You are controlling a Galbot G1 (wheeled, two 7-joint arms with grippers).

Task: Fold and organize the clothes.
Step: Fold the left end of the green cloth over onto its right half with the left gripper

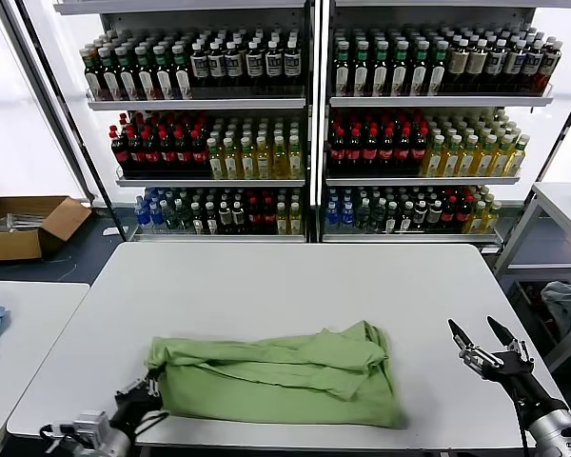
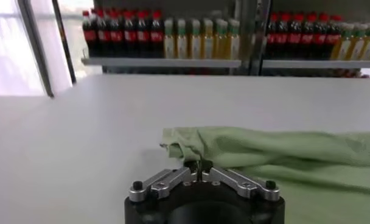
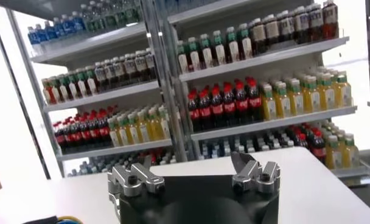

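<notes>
The left claw (image 2: 198, 165) is closed at the green shirt (image 1: 285, 376) edge; the right claw (image 1: 483, 344) is held open, empty. Fabric slippage is possible.

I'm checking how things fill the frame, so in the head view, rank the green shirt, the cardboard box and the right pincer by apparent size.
1. green shirt
2. cardboard box, though it sits farther back
3. right pincer

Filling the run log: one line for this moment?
shirt: partly folded on table | left end effector: shut on shirt's edge | right end effector: open, beside shirt
</notes>
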